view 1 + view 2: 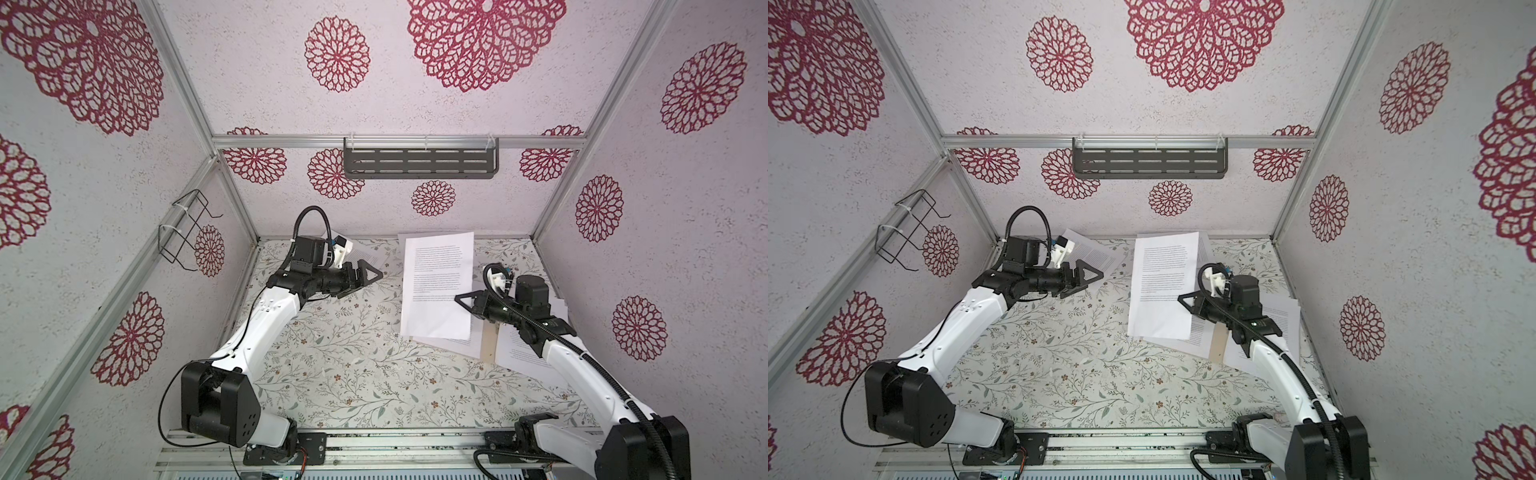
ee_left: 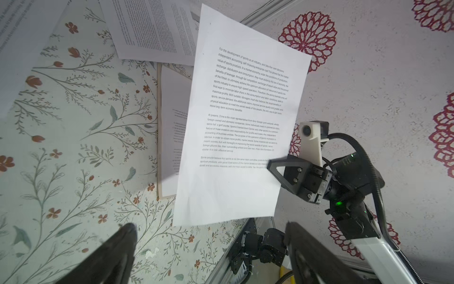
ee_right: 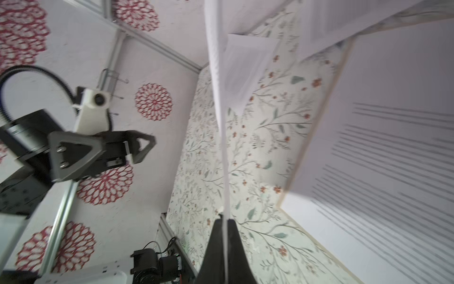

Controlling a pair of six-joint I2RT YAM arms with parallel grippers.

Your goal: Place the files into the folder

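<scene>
Right tool (image 1: 460, 300): pressed together, pinching one sheet (image 1: 436, 282) by its edge, raised off the table (image 1: 332, 365).
Left tool (image 1: 365, 280): spread, empty, apart from that sheet.
Folder (image 1: 489, 343): beneath the right tool, mostly hidden by other sheets (image 1: 519, 357).

Both arms share one build: the left arm (image 1: 266, 324) and right arm (image 1: 569, 374) have glossy white shell links joined by matte black joint housings; the big black shoulder block (image 1: 220, 403) at lower left of the frame bears a cluster of small holes; a ribbed black hose (image 1: 307, 212) arches at upper middle; a second hose (image 1: 633, 405) follows the right arm, tied with a white strap; a thin black cable (image 1: 159, 409) bows out at lower left; a white camera bracket (image 2: 312, 140) carries a round dark lens; the left gripper (image 1: 372, 276) and right gripper (image 1: 459, 300) have black triangular fingers (image 3: 52, 157) fixed with silver screws; a green light (image 2: 339, 203) glows at lower right
</scene>
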